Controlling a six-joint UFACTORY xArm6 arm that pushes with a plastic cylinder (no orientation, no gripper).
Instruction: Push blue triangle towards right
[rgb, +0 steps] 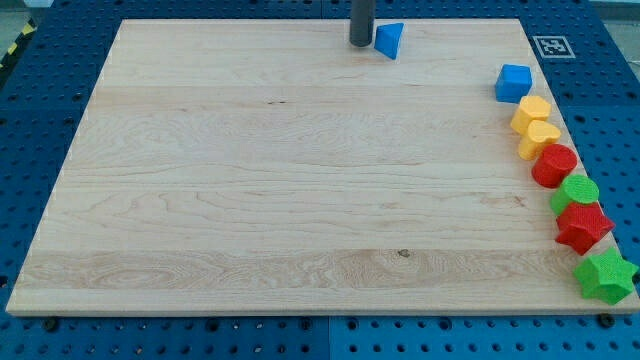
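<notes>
The wooden board (300, 180) fills most of the view and lies on a blue perforated table (40, 330); near the view's top edge of the board the dark rod comes down from above, and the tip (361, 43) rests on the wood just to the view's left of the blue triangle (390, 40). The tip and the triangle are very close; whether they touch cannot be told from this view. The arm carries no gripper, only this straight rod, so there is nothing spread or pressed together, and it pinches nothing.

The blue triangle stands at the top of the board, a little to the view's right of the middle, well apart from all other blocks.

The other blocks form a line down the view's right edge of the board; from the top there is a blue cube (514, 83), then a yellow block (532, 113) and a second yellow block (540, 138) touching it; below them a red cylinder (555, 165), a green block (576, 192), a red star (583, 227) and a green star (605, 276) at the bottom right corner. A small black-and-white marker (551, 46) sits on the table beyond the board's top right corner.
</notes>
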